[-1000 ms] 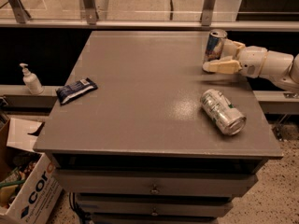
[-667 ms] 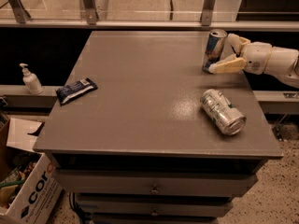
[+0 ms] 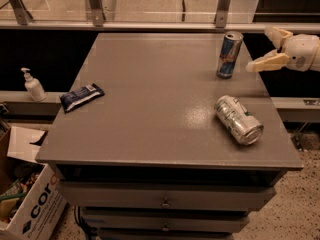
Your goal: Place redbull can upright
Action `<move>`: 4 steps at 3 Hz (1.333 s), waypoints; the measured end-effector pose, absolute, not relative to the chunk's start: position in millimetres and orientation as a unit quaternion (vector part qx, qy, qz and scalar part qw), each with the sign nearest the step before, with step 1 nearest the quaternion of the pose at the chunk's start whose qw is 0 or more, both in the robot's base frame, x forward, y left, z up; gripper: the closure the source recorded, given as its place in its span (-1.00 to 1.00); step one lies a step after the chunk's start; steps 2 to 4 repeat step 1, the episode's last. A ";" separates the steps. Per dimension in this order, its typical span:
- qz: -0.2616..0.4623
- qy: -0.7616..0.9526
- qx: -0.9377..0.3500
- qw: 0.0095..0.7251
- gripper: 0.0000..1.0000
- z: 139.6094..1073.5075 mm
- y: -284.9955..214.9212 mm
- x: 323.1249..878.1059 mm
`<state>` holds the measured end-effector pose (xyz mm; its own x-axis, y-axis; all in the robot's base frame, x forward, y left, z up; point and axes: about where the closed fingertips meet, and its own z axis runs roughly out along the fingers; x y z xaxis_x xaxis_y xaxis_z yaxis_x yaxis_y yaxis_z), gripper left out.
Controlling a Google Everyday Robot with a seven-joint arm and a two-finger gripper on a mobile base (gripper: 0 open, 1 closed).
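Note:
The redbull can (image 3: 229,54) is slim, blue and silver with a small red mark. It stands upright on the grey table (image 3: 150,99) near its far right corner. My gripper (image 3: 269,48) is to the right of the can, past the table's right edge, apart from the can. Its pale fingers (image 3: 266,62) are spread open and hold nothing.
A fatter silver can with green markings (image 3: 238,119) lies on its side near the table's right front. A dark blue snack packet (image 3: 81,96) lies at the left edge. A white pump bottle (image 3: 33,85) stands on a ledge left of the table. A cardboard box (image 3: 22,199) sits on the floor at lower left.
My gripper has let go of the redbull can and drawn back to the right. The can now stands free and upright.

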<state>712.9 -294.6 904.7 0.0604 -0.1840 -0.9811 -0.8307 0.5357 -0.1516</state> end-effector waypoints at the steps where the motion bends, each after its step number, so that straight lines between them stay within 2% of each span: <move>1: 0.261 0.629 -0.402 0.612 -1.00 911.2 -299.2 712.7; 4: 0.261 0.629 -0.402 0.612 -1.00 911.2 -299.2 712.7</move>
